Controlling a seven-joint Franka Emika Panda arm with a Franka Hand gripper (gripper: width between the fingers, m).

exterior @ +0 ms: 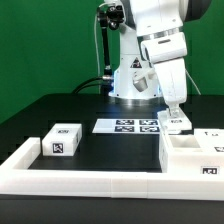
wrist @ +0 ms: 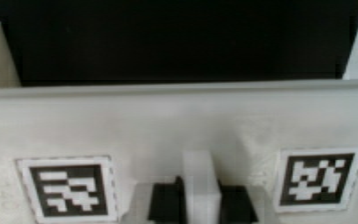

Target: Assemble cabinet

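Pinching the cabinet (wrist: 176, 120) door by its thin rib, end effector (wrist: 197, 192) closed on it.
I judged it light, stiff, slick plastic.

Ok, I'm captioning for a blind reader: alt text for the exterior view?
A white arm reaches down with its pincer shut over the tagged white cabinet on the exterior view's right. A small tagged box lies at the left, behind a long white rail.

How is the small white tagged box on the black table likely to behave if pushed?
The box looks like rigid plastic, so probably stiff. Its flat, low shape suggests sliding rather than rolling or tipping. It seems small, likely light.
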